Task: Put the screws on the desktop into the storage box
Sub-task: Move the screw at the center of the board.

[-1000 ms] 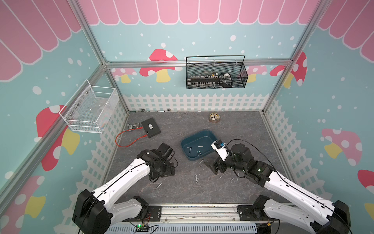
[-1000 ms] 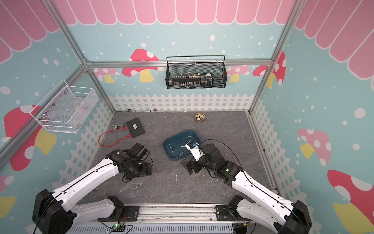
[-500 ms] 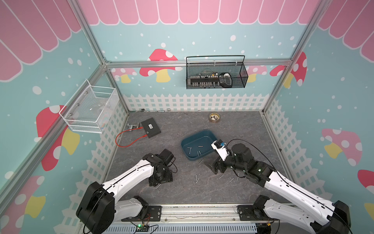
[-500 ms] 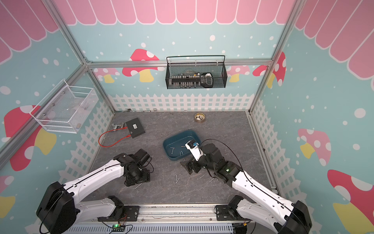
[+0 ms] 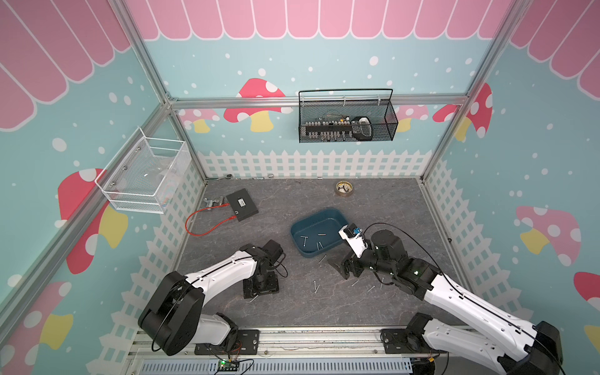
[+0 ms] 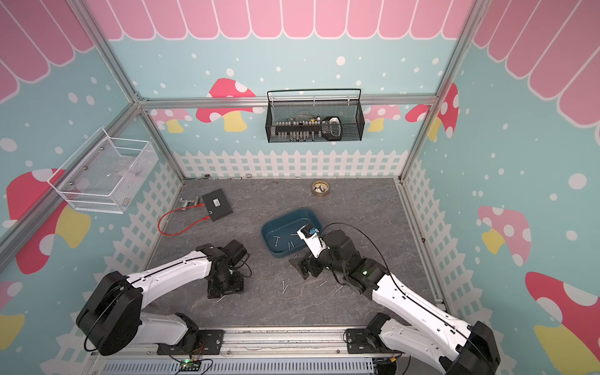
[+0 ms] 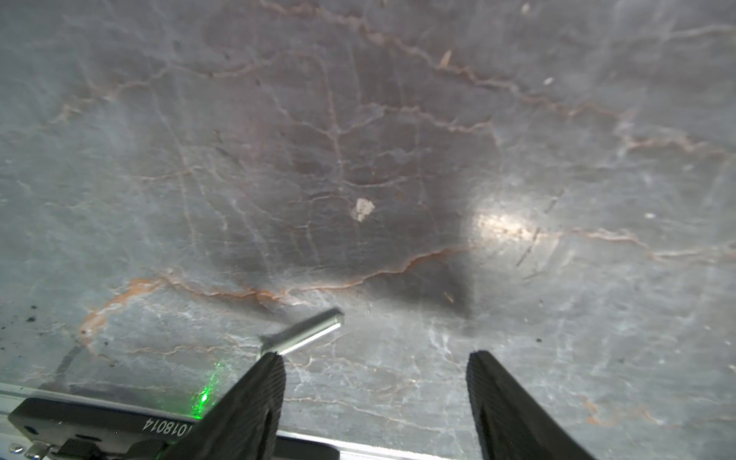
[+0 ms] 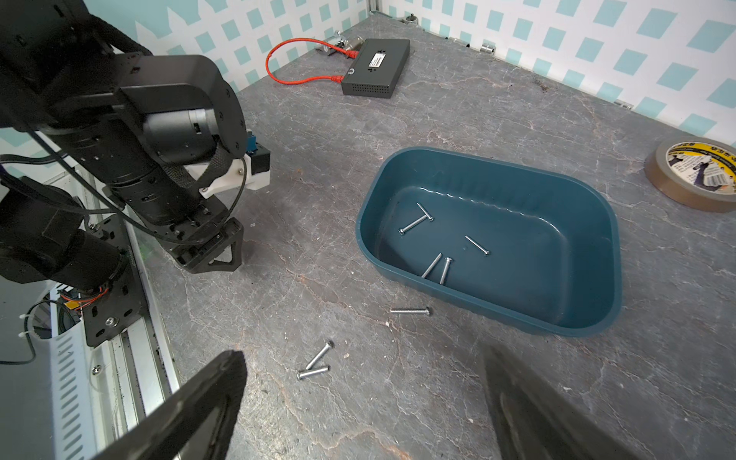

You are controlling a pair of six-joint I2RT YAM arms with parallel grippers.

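Since a second ago my left hand (image 7: 374,358) has dropped toward the near edge of the bench (image 5: 292,194), its fingers drawn somewhat closer together; my right arm is unchanged. Left hand: released, fingers apart, nothing between them; one screw (image 7: 302,332) lies flat just off one fingertip (image 7: 271,370). Right hand (image 8: 358,364): released, spread wide, poised over the bench just near of the storage box (image 8: 498,310). Loose screws (image 8: 318,355): two touching near centre, one just beside the box's near wall, a few under my right arm. Five lie inside the box. Far: tape roll (image 8: 693,175) at right, flat black box (image 8: 376,67) at left.
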